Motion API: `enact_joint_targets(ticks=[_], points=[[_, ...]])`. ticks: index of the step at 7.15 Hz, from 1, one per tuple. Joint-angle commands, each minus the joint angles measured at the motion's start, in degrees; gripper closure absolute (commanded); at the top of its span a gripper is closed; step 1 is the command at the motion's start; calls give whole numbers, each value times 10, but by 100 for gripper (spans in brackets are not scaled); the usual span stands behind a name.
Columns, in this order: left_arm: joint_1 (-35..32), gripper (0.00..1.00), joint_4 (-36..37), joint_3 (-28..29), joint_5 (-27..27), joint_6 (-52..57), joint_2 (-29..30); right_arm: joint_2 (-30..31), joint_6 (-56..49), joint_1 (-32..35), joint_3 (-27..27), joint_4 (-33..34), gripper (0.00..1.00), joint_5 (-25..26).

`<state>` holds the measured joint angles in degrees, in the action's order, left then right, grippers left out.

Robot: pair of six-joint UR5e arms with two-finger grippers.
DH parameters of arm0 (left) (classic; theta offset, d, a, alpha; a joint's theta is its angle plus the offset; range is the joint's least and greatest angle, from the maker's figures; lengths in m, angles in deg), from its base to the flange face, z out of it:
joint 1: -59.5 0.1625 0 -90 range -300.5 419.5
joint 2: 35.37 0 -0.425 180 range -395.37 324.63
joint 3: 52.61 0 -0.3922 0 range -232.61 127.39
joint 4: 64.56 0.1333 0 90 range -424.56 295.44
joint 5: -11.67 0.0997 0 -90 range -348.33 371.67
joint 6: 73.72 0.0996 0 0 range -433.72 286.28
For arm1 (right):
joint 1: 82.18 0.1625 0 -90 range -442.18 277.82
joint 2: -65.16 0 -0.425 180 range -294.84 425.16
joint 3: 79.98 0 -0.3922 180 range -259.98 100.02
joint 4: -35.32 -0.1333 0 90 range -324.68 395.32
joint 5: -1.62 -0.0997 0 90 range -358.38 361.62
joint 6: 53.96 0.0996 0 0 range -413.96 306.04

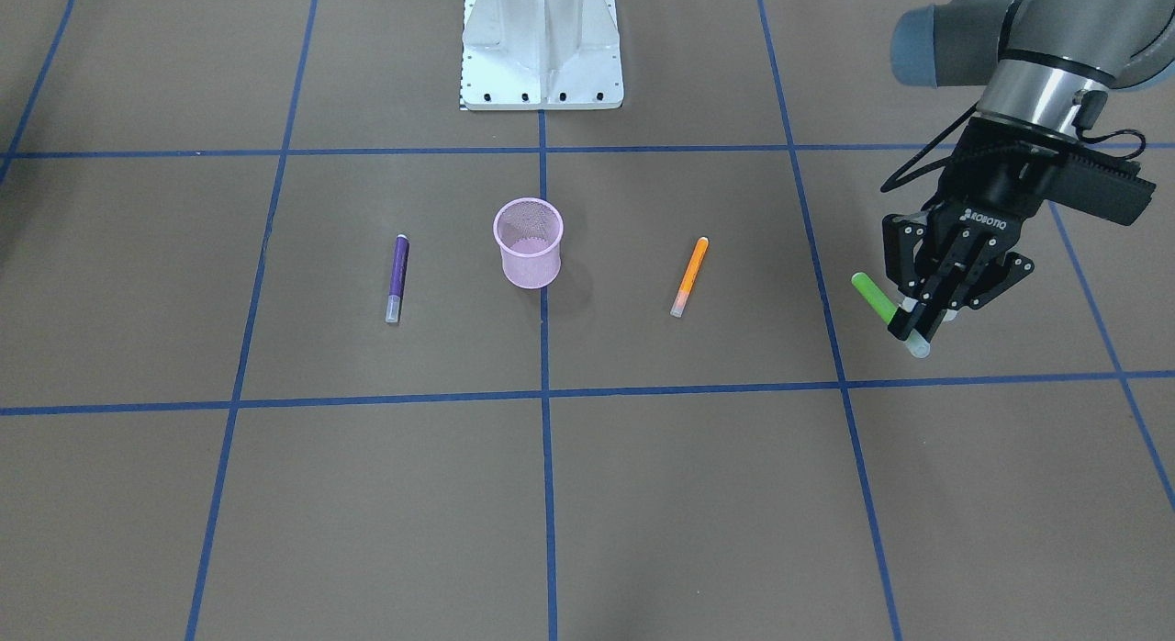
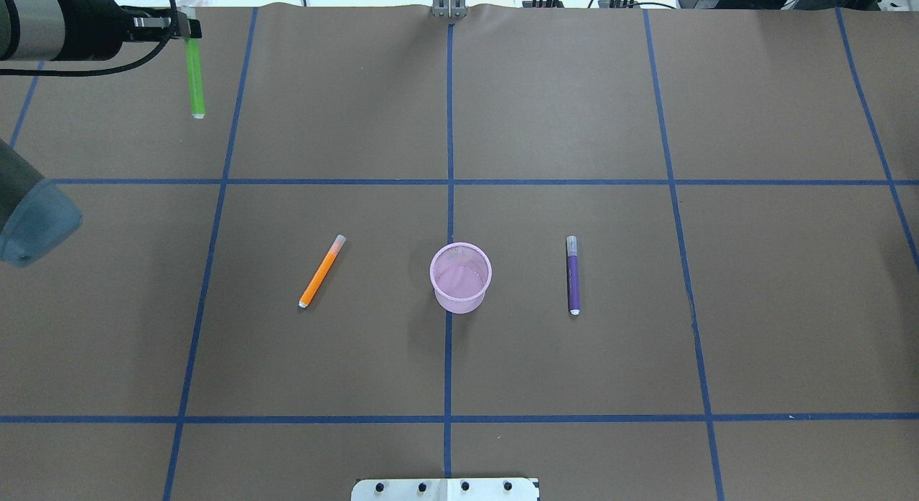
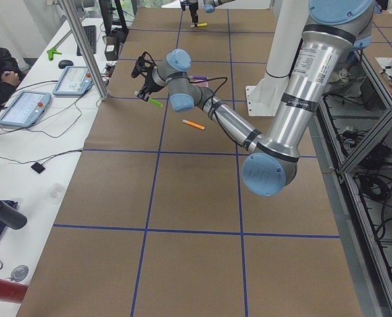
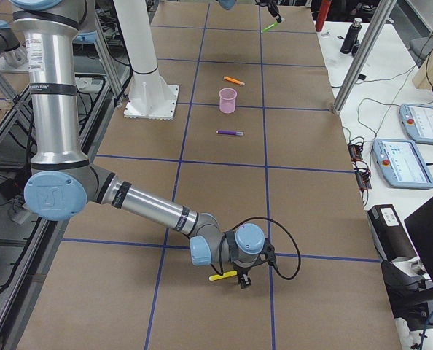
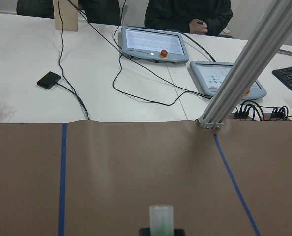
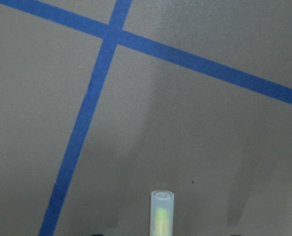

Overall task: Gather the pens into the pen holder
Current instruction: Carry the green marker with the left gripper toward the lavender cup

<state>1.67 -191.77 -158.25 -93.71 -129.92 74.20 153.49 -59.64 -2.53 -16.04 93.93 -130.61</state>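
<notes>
Green pen is clamped in the left gripper, whose fingers are closed on it near the pale cap end, so most of the barrel sticks out free. It hangs tilted, off at the far left side of the table, well apart from the holder. A grasp that near one end looks meant to let the long free part go into the cup first. The wrist would need to turn the pen nearer upright over the rim.

The holder stands upright on the centre line with its mouth open, and no pen shows inside it, so the collecting has barely begun. The orange pen lies flat on one side of it and the purple pen on the other. Both are near the cup but not touching it.

The yellow pen is far off on the robot's right, at the tips of the right gripper. Its cap points toward the wrist camera. That gripper has not yet closed on it.
</notes>
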Motion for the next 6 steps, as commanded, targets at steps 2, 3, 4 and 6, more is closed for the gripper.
enact_joint_targets(ticks=[2, 3, 4, 6], points=[[0, 100, 0, -1, 0, -1, 0, 0, -1, 0, -1, 0, 66, 0], [0, 100, 0, -1, 0, -1, -1, 0, -1, 0, -4, 0, 67, -1], [0, 100, 0, -1, 0, -1, -1, 0, -2, -1, -3, 0, 67, -1], [0, 100, -1, -1, -2, -1, -1, 0, -2, -5, -3, 0, 65, -1]])
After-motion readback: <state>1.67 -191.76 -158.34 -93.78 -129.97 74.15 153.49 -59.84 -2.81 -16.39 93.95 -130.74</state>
